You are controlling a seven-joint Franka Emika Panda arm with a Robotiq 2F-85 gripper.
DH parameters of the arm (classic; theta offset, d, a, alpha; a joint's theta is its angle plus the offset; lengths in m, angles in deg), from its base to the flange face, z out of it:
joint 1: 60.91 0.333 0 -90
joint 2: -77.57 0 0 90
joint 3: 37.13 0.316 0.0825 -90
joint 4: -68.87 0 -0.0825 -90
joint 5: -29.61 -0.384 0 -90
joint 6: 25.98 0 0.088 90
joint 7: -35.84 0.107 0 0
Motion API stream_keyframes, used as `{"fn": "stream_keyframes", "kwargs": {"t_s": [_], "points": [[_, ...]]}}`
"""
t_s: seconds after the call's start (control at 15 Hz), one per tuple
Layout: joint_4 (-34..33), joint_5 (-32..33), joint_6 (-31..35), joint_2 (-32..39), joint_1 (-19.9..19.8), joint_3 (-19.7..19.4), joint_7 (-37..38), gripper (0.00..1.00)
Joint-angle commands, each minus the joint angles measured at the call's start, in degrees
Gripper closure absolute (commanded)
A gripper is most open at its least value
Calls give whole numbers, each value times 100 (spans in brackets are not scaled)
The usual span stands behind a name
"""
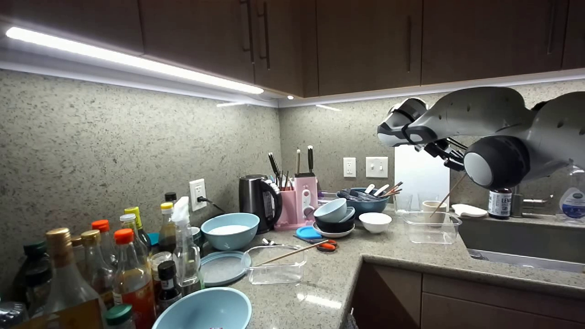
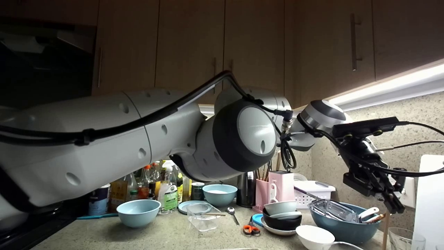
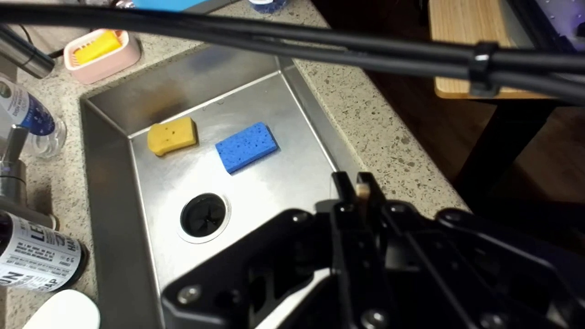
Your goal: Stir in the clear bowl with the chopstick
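Observation:
The clear bowl [image 1: 432,235] is a see-through container with rounded corners, on the counter beside the sink; just its rim [image 2: 341,242] shows at the bottom of an exterior view. My gripper [image 2: 395,205] is above the counter there, shut on the chopstick [image 1: 449,193], a thin brown stick that slants down from the fingers. Its lower end meets the bowl's far rim in an exterior view; whether it touches the bowl I cannot tell. From the wrist, the gripper [image 3: 354,180] has the stick's pale end [image 3: 363,190] between its fingertips.
Another clear container [image 1: 276,275] has a stick [image 1: 292,253] across it. Near the bowl are a white bowl [image 1: 375,223], a cup [image 1: 434,207], a soap bottle [image 1: 500,204] and the sink [image 3: 256,196] with two sponges. A blue bowl [image 2: 343,229] of utensils stands behind.

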Motion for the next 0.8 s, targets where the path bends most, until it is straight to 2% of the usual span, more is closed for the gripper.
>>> {"fn": "stream_keyframes", "kwargs": {"t_s": [0.0,0.27,0.73], "points": [[243,107,467,-141,47,-23,-532,98],[231,-22,875,-141,5,55,-1037,98],[147,-213,509,-94,-54,204,-1714,98]]}}
